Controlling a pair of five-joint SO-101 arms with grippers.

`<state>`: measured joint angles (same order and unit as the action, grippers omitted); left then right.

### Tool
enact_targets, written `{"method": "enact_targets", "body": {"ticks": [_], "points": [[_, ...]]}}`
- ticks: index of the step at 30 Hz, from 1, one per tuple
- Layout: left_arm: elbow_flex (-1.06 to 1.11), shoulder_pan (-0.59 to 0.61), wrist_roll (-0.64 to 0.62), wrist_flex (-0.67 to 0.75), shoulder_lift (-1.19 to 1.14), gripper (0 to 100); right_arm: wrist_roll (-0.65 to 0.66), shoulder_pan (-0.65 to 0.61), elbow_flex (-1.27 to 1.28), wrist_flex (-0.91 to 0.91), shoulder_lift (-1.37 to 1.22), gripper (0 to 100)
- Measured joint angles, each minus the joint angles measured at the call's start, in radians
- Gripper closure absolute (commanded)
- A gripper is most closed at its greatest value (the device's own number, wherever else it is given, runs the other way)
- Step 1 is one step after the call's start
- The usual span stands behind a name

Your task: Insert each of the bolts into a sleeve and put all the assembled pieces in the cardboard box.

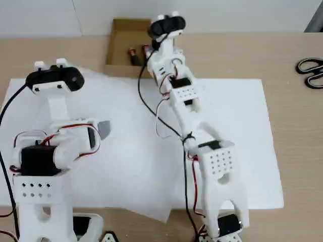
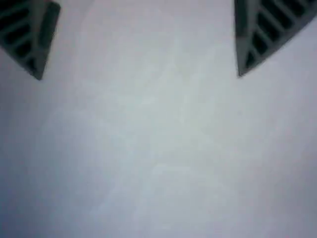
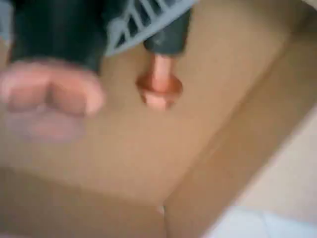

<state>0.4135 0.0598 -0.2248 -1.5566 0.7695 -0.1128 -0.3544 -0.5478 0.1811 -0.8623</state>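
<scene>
The cardboard box stands at the table's far edge. One black sleeve with a copper bolt in it lies on the box floor; in the right wrist view this assembled piece lies farther off. My right gripper hangs inside the box, and a second assembled piece sits blurred and very near the camera, apparently held beside a grey finger. My left gripper is open with nothing between its fingers, low over the white sheet, at the left of the table.
A white sheet covers the middle of the table. Black scissors lie on the bare wood at the far right. The right arm's cables trail across the sheet.
</scene>
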Motion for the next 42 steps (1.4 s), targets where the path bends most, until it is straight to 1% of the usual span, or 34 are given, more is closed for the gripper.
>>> {"method": "enact_targets", "body": {"ticks": [2, 5, 7, 11, 13, 18, 20, 24, 29, 32, 36, 39, 42], "points": [[0.0, 0.0, 0.0, 0.0, 0.0, 76, 0.0, 0.0, -0.011, 0.0, -0.025, 95.4], [0.0, 0.0, 0.0, 0.0, 0.0, 76, 0.0, 0.0, -0.015, 0.0, -0.049, 82.6], [0.0, 0.0, 0.0, 0.0, 0.0, 76, 0.014, 0.0, -0.017, 0.0, -0.064, 77.2], [0.0, 0.0, 0.0, 0.0, 0.0, 76, 0.084, -0.002, -0.037, -0.009, -0.066, 78.4], [0.0, 0.0, 0.008, 0.0, 0.0, 76, 0.098, 0.0, -0.046, -0.014, -0.066, 79.0], [-0.003, 0.0, 0.103, 0.008, 0.002, 76, 0.106, 0.0, -0.052, -0.009, -0.052, 79.0], [-0.005, 0.0, 0.141, 0.023, 0.017, 76, 0.106, 0.0, -0.052, 0.034, -0.008, 78.8], [-0.005, 0.0, 0.178, 0.081, 0.117, 76, 0.106, -0.002, -0.052, 0.199, 0.17, 78.8], [-0.006, 0.0, 0.181, 0.18, 0.336, 76, 0.106, -0.002, -0.052, 0.434, 0.459, 78.8], [-0.006, 0.0, 0.181, 0.207, 0.468, 76, 0.106, -0.002, -0.055, 0.606, 0.649, 78.7], [0.002, 0.0, 0.181, 0.216, 0.6, 76, 0.106, -0.002, -0.057, 0.893, 0.891, 78.7], [0.084, 0.0, 0.181, 0.258, 0.683, 76, 0.106, -0.002, -0.057, 1.117, 1.082, 78.7], [0.232, 0.0, 0.181, 0.331, 0.763, 76, 0.106, -0.002, -0.068, 1.327, 1.28, 78.7]]}}
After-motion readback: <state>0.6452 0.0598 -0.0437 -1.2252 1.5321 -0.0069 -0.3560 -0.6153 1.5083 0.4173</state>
